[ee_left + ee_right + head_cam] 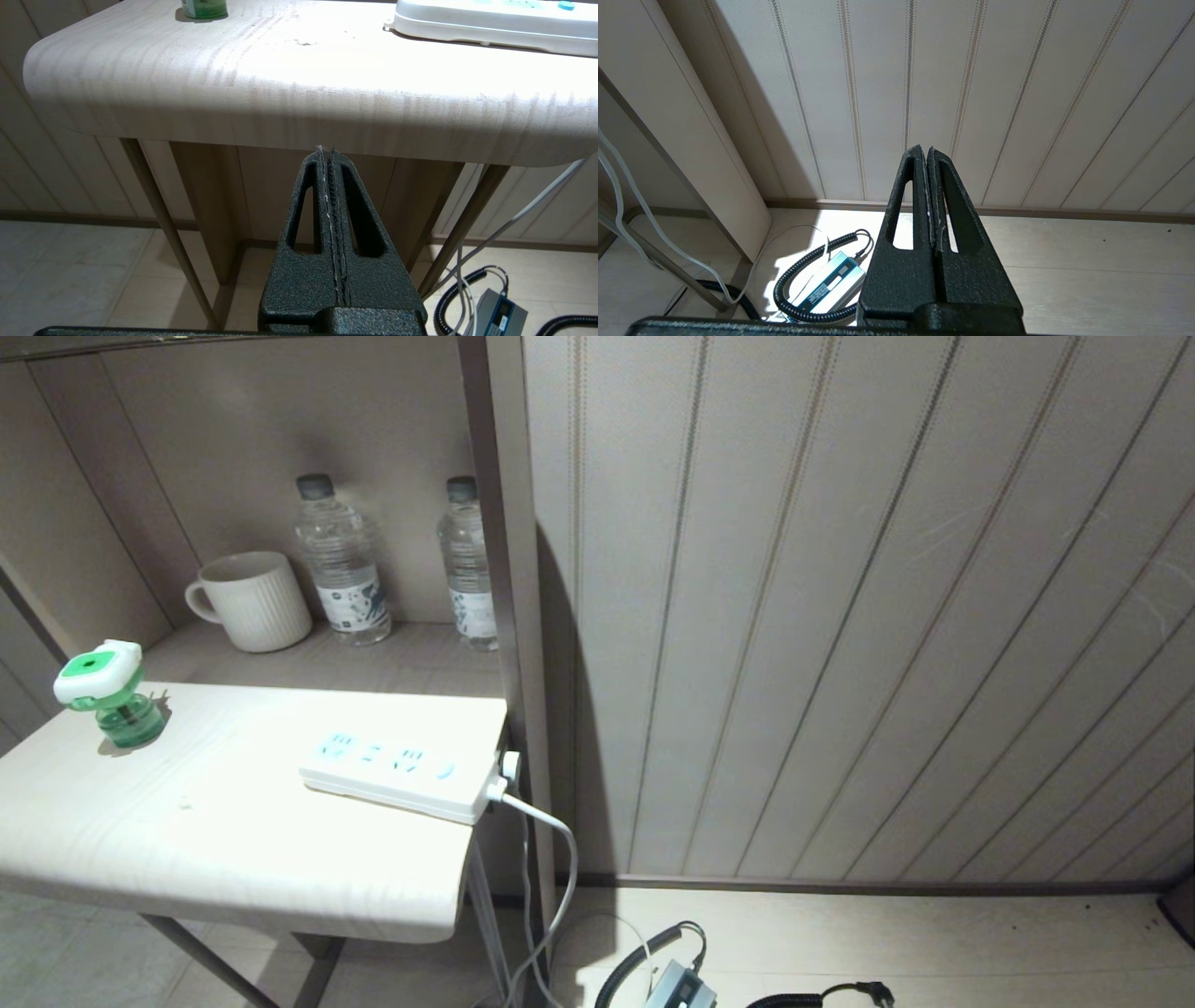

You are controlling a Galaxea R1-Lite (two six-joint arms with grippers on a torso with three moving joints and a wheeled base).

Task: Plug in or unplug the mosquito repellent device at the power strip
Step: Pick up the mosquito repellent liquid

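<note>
We find the device point(100, 692) upright at the tabletop's point(233, 859) far left, unplugged, well apart from the strip point(403, 775) at the right edge. The left claw point(327, 150) sits closed and empty below the tabletop's near edge. The right claw point(923, 148) is closed, empty, facing the wall point(1017, 93).
</note>
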